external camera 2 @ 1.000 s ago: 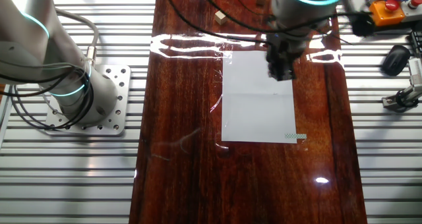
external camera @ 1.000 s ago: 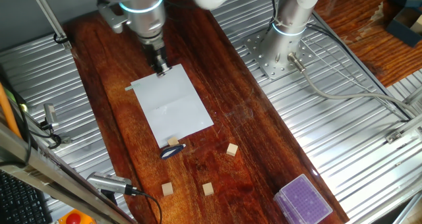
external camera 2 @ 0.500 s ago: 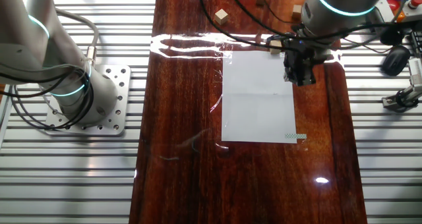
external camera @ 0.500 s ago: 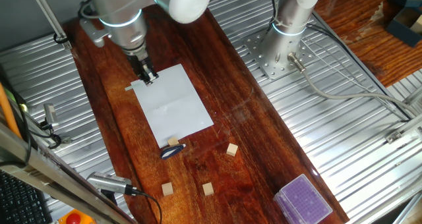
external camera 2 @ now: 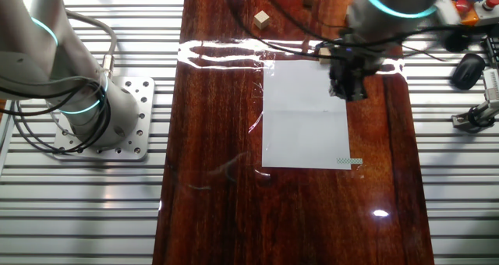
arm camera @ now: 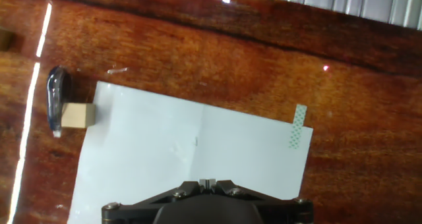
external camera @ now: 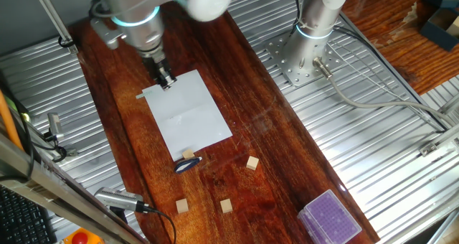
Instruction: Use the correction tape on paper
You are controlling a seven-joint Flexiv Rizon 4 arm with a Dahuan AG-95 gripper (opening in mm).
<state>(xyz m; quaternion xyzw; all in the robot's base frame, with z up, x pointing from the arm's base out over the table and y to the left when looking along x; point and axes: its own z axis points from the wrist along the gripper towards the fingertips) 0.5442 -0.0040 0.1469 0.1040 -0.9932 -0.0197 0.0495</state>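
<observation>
The white paper [external camera: 188, 113] lies on the dark wooden board; it also shows in the other fixed view [external camera 2: 306, 117] and in the hand view [arm camera: 191, 155]. The dark blue correction tape [external camera: 188, 164] lies just off the paper's near edge, against a tan cube [external camera: 188, 155]. In the hand view the correction tape [arm camera: 55, 100] is at the far left beside that cube [arm camera: 78, 116]. My gripper [external camera: 165, 80] hangs over the paper, away from the tape. In the hand view the gripper [arm camera: 208, 182] is shut and empty. In the other fixed view the gripper [external camera 2: 348, 86] hides the tape.
Three more tan cubes [external camera: 252, 163], [external camera: 182, 205], [external camera: 226, 205] lie beyond the tape. A purple-topped clear box [external camera: 328, 219] stands at the board's end. A small strip of green sticky tape [arm camera: 300, 126] holds one paper corner. A second arm's base [external camera: 305, 54] stands beside the board.
My gripper moved a little sideways over the paper, then edged slightly back. Paper, tape and cubes have not moved.
</observation>
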